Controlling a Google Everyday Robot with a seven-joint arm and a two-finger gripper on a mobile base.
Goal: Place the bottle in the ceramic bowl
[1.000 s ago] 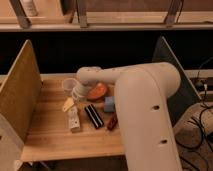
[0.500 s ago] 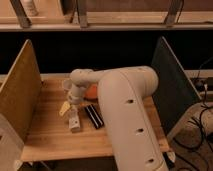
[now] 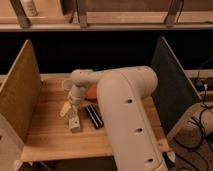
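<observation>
Lowered since a second ago, with bulky white arm [image 3: 125, 105] now covering more of the tabletop. Logged two-finger gripper [image 3: 70, 104] low over pale wooden table [image 3: 45, 135], pointing down, jaws spread wide, nothing held.

- Just below gripper, toward near edge: small slim cream-white bottle with white cap [image 3: 75, 121], lying flat on the wood; contact with gripper not discernible.
- Right of gripper, close: black striped bar [image 3: 93, 116], beside bottle but apart from it.
- Up and right of gripper: round glossy orange-red ceramic bowl [image 3: 91, 92], mostly hidden behind arm.
- Behind gripper: translucent whitish cup [image 3: 65, 84], only partly showing.
- Far left: tan side panel [image 3: 17, 95].
- Far right: dark grey panel [image 3: 172, 85].
</observation>
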